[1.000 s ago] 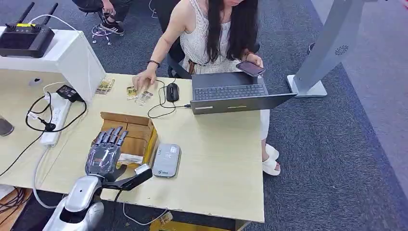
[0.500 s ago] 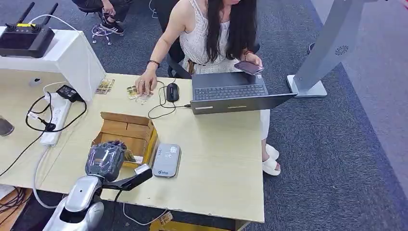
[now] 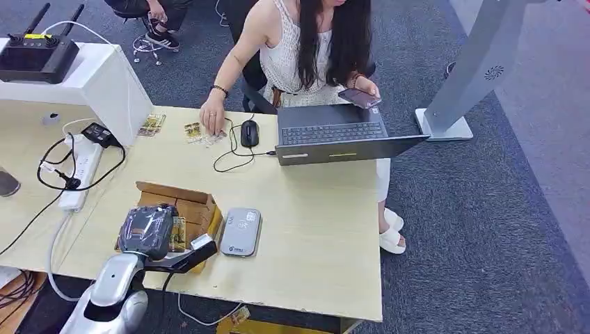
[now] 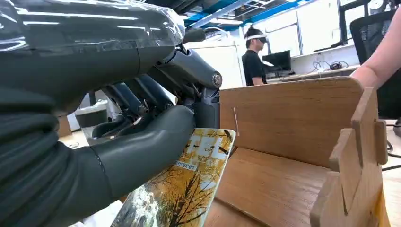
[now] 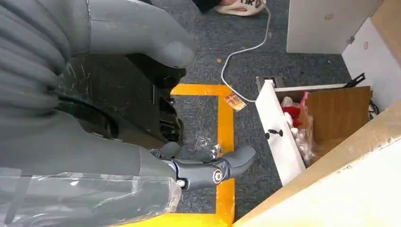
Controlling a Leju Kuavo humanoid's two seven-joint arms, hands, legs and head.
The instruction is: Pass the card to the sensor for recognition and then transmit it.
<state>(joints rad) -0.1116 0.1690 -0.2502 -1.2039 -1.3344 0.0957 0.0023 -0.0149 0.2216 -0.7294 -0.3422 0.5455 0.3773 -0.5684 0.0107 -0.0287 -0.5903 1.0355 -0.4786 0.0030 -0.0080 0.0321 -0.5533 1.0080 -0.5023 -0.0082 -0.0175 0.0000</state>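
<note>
My left hand sits at the near end of the open cardboard box, fingers curled. In the left wrist view the thumb and fingers of that hand pinch a card printed with yellow trees, held just inside the box. From the head view the card shows as a yellow strip beside the hand. The grey card sensor lies flat on the table just right of the box. My right hand hangs below the table over the floor, fingers apart and holding nothing.
A person sits at the far side with one hand on several loose cards. A mouse and a laptop lie beside them. A power strip with cables runs along the left. The table's near right part is bare wood.
My left hand's fingers, stretched over the box a second ago, have curled onto the card. The hand has drawn back toward me, and the box has shifted with it.
</note>
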